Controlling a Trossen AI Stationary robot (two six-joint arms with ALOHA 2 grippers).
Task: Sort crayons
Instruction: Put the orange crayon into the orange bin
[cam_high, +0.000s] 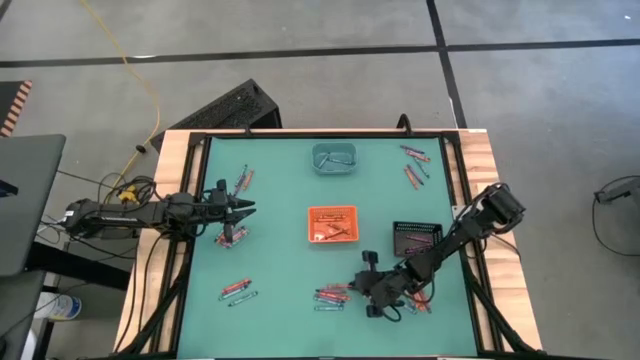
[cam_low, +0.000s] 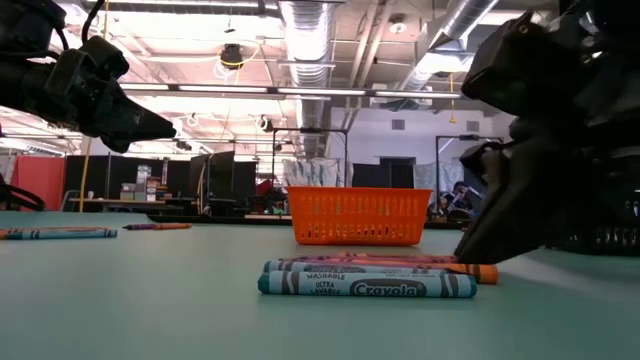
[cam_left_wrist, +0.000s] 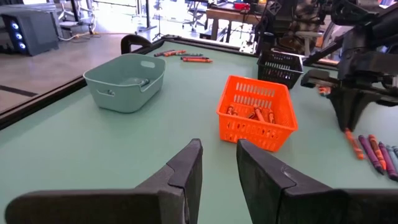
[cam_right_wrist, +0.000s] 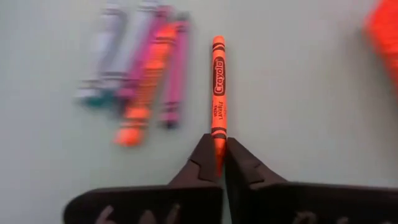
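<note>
Your right tool (cam_right_wrist: 218, 163) pinches one end of the orange crayon (cam_right_wrist: 217, 87), whose long axis runs left to right; left tool (cam_left_wrist: 217, 165) waits part-open.

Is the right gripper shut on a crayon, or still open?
Shut on it: the right gripper pinches one end of the orange crayon, which lies on the table.

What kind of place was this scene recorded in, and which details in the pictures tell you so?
Probably a robotics lab in an industrial hall: exposed ceiling ducts and strip lights overhead, a concrete floor around the green-topped table, and desks with chairs in the open room behind.
</note>
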